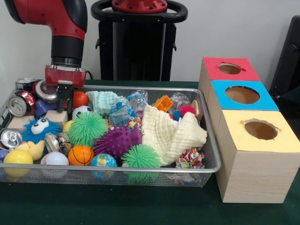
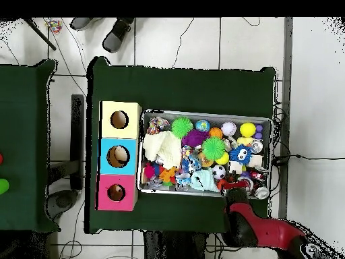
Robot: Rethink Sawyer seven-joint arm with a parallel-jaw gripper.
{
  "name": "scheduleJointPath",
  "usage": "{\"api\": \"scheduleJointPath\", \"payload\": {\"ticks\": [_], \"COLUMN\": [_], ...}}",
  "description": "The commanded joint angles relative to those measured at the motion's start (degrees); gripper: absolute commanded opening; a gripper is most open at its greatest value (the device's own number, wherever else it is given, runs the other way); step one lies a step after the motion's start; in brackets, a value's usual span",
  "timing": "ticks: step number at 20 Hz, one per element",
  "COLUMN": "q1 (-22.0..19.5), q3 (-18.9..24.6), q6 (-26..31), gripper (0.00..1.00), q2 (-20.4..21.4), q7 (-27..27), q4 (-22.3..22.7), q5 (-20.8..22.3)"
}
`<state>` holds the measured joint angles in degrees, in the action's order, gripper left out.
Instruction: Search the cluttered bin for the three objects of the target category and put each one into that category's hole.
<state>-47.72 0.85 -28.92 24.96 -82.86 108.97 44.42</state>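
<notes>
The bin [image 1: 206,140] sits on the green table [image 1: 140,206] with its long axis running left to right in the front view, its right end just beside the row of three boxes [image 1: 248,136]. The gripper [image 1: 64,107] hangs low over the bin's far left corner, among cans [image 1: 19,104] and balls [image 1: 80,99]. Its black fingers point down, close together, but I cannot tell whether they hold anything.

The Sawyer arm [image 1: 61,21] is chunky glossy red shells with a black cylindrical wrist section below. A flat red plate [image 1: 65,75] sits under that, carrying the small black gripper [image 1: 65,104]. Behind is the black pedestal [image 1: 138,44] with a red cap.
</notes>
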Motion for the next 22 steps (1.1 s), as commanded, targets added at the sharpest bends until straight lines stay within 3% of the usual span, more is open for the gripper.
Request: {"api": "scheduleJointPath", "payload": {"ticks": [1,5,10,13,22], "q1": [-2.81,-6.09,-3.89,-2.18,0.69], "q3": [5.69,14.82,18.07,18.97,19.27], "q6": [30.62,35.89,45.7,49.91,52.55], "gripper": [0.0,0.0,0.0,0.0,0.0], "q2": [2.8,13.3,20.28,21.89,21.45], "q7": [-4.25,-4.24,-1.79,-1.42,-2.1], "q4": [6.14,11.25,10.28,8.38,5.79], "q5": [-4.67,-9.01,-15.9,-17.98,-18.28]}}
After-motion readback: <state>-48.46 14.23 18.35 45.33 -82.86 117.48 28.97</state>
